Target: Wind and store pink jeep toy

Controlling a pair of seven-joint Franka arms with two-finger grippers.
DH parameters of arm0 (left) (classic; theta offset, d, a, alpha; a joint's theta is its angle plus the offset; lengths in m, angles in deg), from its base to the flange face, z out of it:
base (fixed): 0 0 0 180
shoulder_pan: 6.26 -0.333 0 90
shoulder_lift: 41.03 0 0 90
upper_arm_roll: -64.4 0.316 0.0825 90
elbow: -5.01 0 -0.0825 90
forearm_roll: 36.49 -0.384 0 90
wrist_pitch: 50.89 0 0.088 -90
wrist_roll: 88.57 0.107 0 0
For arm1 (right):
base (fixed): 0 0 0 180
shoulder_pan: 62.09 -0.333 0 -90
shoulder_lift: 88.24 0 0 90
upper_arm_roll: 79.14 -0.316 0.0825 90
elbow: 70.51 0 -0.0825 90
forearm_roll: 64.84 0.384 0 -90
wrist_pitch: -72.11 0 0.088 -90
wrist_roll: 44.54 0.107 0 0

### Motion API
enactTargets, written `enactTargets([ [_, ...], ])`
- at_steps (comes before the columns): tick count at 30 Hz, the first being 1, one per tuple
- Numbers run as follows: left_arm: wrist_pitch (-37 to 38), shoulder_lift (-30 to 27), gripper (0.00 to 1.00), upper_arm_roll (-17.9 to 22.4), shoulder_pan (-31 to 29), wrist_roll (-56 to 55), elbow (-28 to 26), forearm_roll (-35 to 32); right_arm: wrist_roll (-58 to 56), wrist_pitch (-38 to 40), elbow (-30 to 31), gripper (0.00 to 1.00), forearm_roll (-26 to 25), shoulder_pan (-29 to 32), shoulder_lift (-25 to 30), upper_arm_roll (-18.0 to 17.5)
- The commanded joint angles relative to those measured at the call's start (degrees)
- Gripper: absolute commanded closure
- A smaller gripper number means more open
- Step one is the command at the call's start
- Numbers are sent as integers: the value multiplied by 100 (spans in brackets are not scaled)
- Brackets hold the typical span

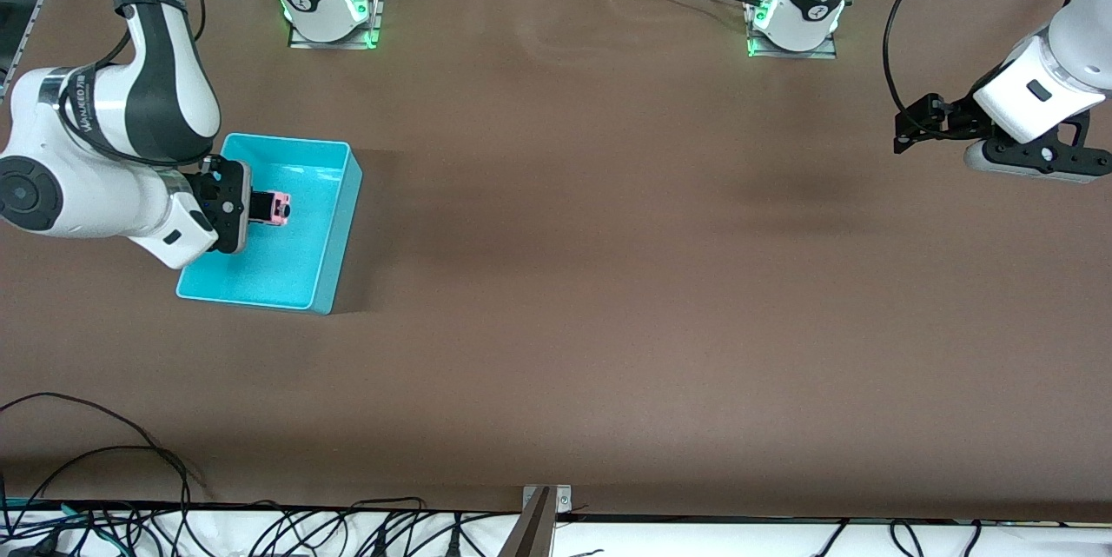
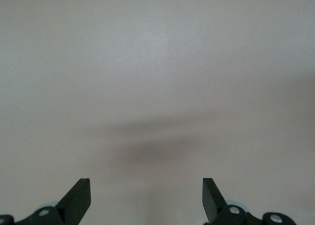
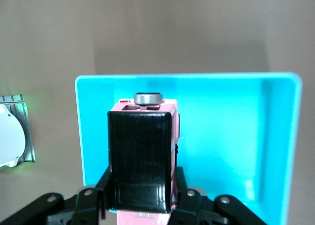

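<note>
The pink jeep toy hangs in the air over the turquoise bin, held by its sides in my shut right gripper. In the right wrist view the pink jeep toy shows its black roof and a grey wheel at its end, with the right gripper clamped round it and the bin below. My left gripper waits open above bare table at the left arm's end; in the left wrist view its gripper has nothing between the two dark fingertips.
The turquoise bin stands at the right arm's end of the brown table. Both arm bases stand along the table's edge farthest from the front camera. Cables lie past the nearest edge.
</note>
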Motion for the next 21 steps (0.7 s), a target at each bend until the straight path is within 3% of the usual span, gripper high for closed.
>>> enactTargets([
  [1,147,74,0,-6,2,-54,187,-109,-62,-921,1653,77,43,-20,799,98],
  [12,147,66,0,-6,2,-54,187,-109,-272,-2696,3121,76,78,-20,808,177],
  [21,156,74,0,-6,2,-45,187,-100,-325,-3224,3333,72,78,-20,553,195],
])
